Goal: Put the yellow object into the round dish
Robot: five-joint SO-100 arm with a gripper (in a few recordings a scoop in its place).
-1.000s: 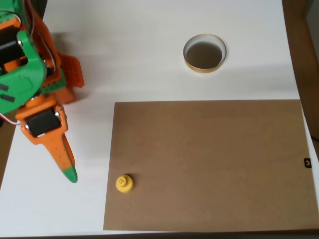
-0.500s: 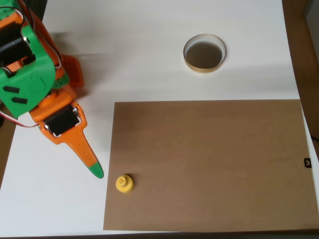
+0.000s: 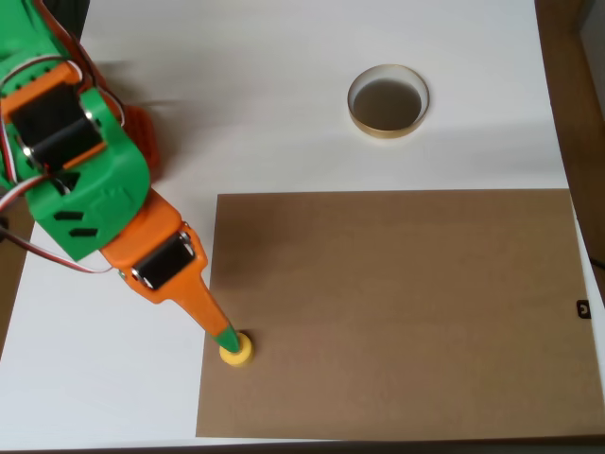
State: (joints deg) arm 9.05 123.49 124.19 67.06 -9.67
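Reaching down from the upper left of the overhead view, the orange and green arm (image 3: 85, 180) puts its gripper (image 3: 227, 338) tip over the yellow object (image 3: 237, 352), which sits at the lower left edge of the brown board (image 3: 397, 312). The fingers overlap from above, so whether they are parted or gripping the piece cannot be told. The round dish (image 3: 388, 101) stands on the white table (image 3: 265, 104) in the upper middle, its dark inside holding nothing. No readable writing shows.

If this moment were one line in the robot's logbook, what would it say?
phase: reaching | gripper tip over yellow object, jaw state unclear | object on brown mat | round dish empty
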